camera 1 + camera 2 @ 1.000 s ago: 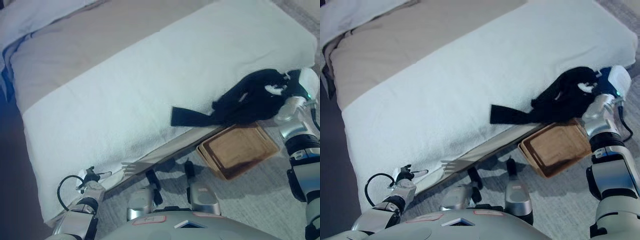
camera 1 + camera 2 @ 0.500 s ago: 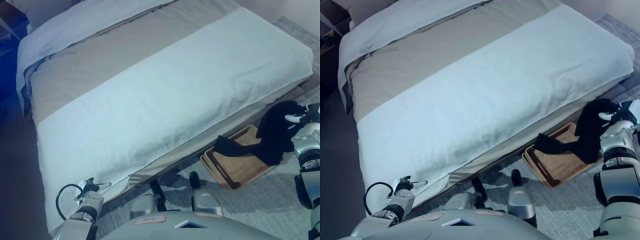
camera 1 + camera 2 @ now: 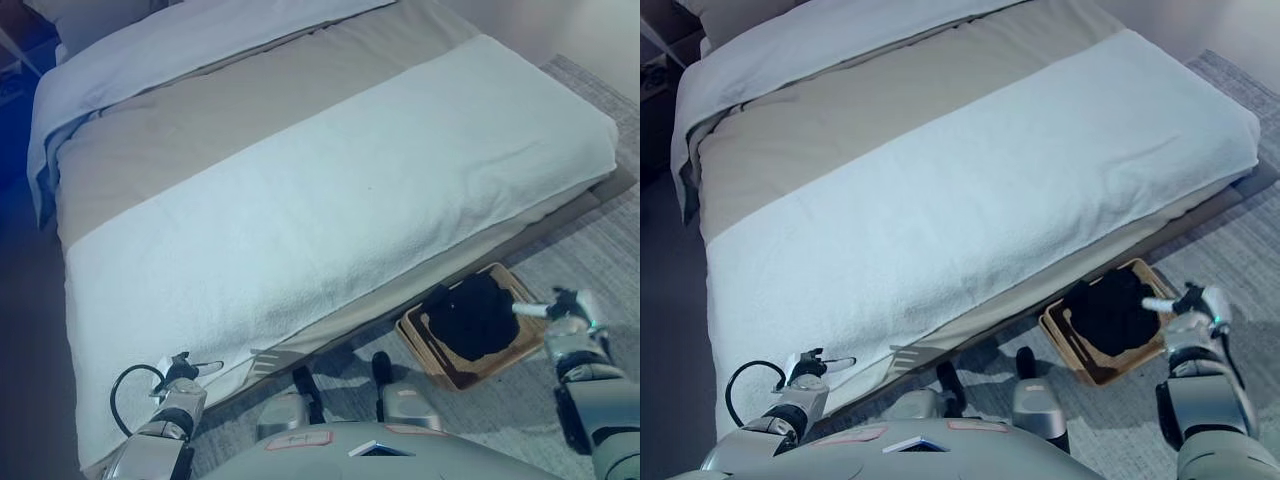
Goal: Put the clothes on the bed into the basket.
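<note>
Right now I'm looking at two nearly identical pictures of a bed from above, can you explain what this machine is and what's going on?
Both pictures come from a camera pair on a humanoid robot's head, looking down, so they show one scene from slightly different spots. The robot stands at the side of a bed covered with a white blanket. On the carpet beside it sits a shallow brown basket with a black garment lying in it. The right hand is just beside the basket, fingers straight, holding nothing. The left hand rests low by the bed's near edge, also open. No clothes are visible on the bed.
</note>
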